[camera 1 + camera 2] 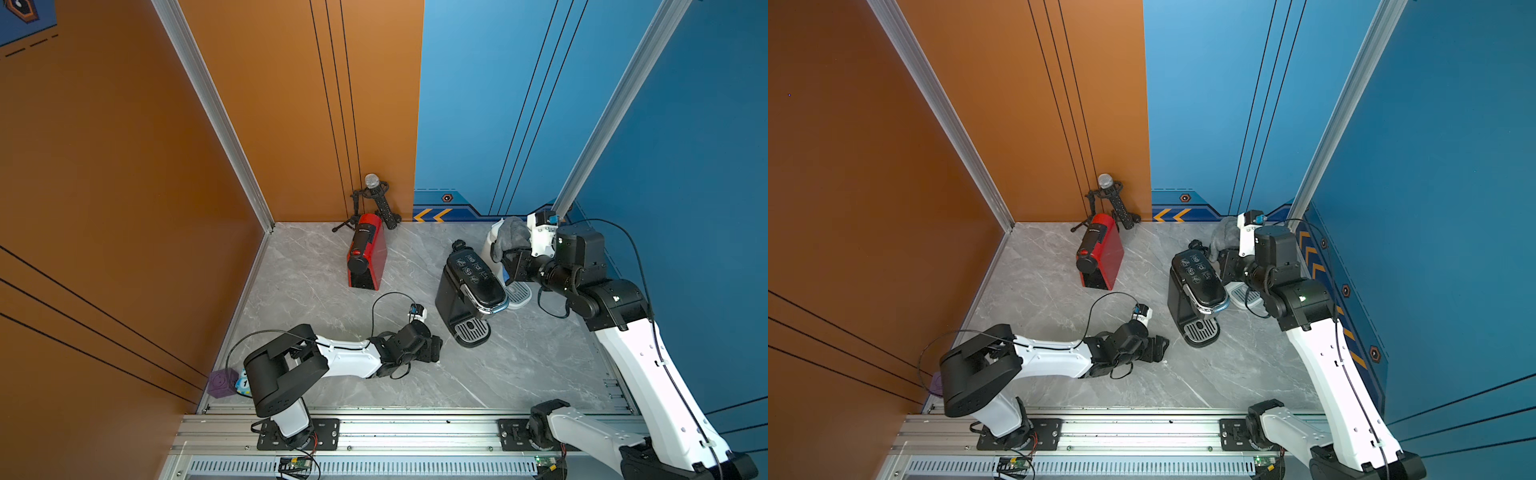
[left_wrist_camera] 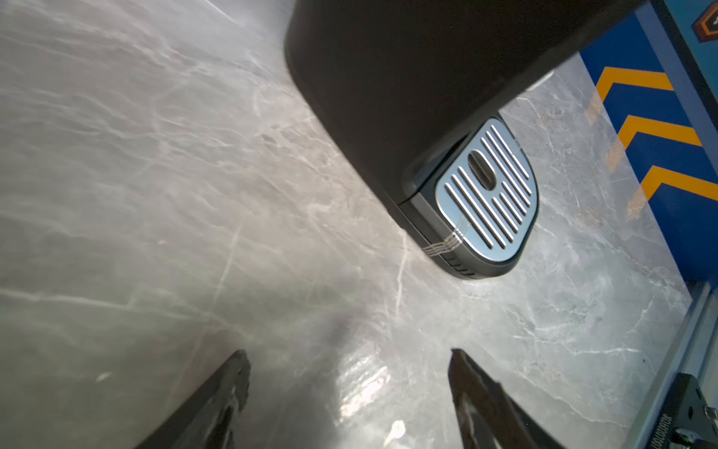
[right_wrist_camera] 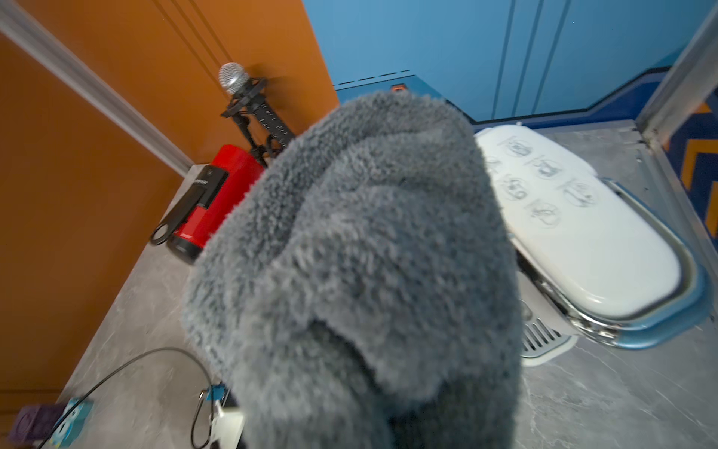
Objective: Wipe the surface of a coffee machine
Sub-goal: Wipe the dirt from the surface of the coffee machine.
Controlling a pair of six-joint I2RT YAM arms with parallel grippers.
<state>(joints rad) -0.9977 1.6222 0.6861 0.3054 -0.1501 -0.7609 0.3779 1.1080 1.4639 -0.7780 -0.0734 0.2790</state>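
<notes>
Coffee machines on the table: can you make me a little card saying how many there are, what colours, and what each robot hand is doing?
coffee machines: three
colours: red coffee machine, black coffee machine, white coffee machine
left gripper: open, empty, near the black coffee machine's drip tray, not touching it
right gripper: shut on the grey cloth, beside the white coffee machine
cloth touching a machine: cannot tell
also there: microphone by the back wall

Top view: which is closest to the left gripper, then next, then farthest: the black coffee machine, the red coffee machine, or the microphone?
1. Black coffee machine, right beside the left gripper.
2. Red coffee machine, farther back, mid-table.
3. Microphone, at the back wall.
</notes>
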